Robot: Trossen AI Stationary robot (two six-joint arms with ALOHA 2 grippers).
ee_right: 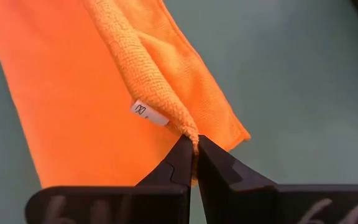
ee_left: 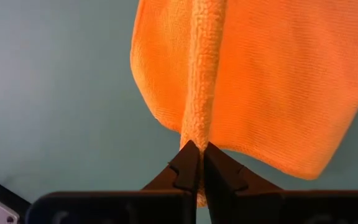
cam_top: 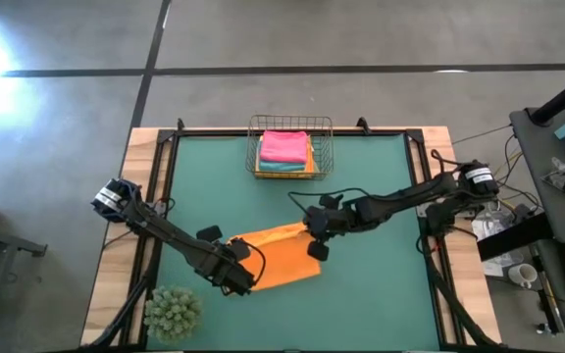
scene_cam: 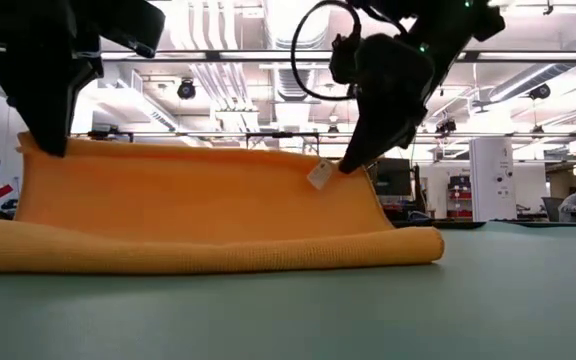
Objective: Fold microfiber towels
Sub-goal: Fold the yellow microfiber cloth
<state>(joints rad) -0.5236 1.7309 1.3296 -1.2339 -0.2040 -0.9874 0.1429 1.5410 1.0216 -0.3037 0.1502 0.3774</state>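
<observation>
Orange towel (scene_cam: 208, 215) lay nearest the low camera on the green table (cam_top: 381, 284), its rear edge lifted between both grippers. Left gripper (ee_left: 195, 163) was clamped on one raised corner; right gripper (ee_right: 194, 152) was clamped on the other, just beside a white tag (ee_right: 149, 113). Pink towel (cam_top: 284, 146) sat folded in the wire basket (cam_top: 326, 147), well beyond both grippers.

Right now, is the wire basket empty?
No, the wire basket at the table's far edge holds a pink towel stacked on other folded towels.
</observation>
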